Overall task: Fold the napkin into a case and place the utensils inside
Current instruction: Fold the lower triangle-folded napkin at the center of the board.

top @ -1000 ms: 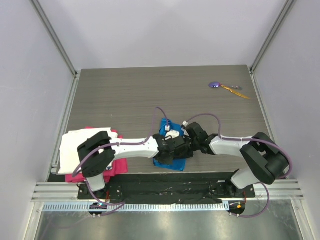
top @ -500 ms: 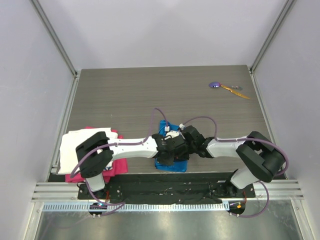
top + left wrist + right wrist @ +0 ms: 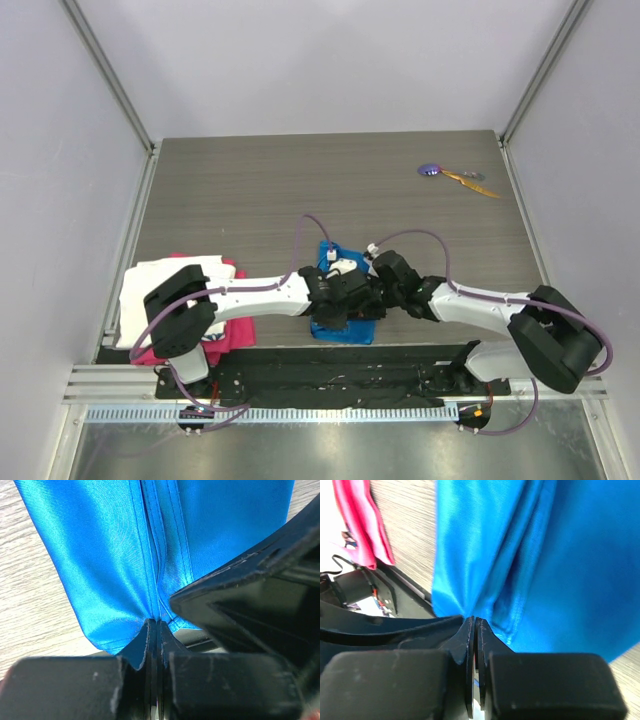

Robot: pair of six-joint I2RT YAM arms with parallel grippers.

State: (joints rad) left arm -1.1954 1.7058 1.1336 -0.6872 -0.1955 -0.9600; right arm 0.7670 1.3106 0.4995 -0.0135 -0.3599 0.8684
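One napkin [image 3: 342, 331], two utensils [image 3: 431, 170], one white cloth [image 3: 150, 285], one pink cloth [image 3: 236, 335], two arms [image 3: 260, 294].

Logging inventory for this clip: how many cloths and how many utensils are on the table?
Cloths: 3 (blue napkin, white cloth, pink cloth)
Utensils: 2 (purple-headed utensil, orange-yellow utensil)
Total: 5
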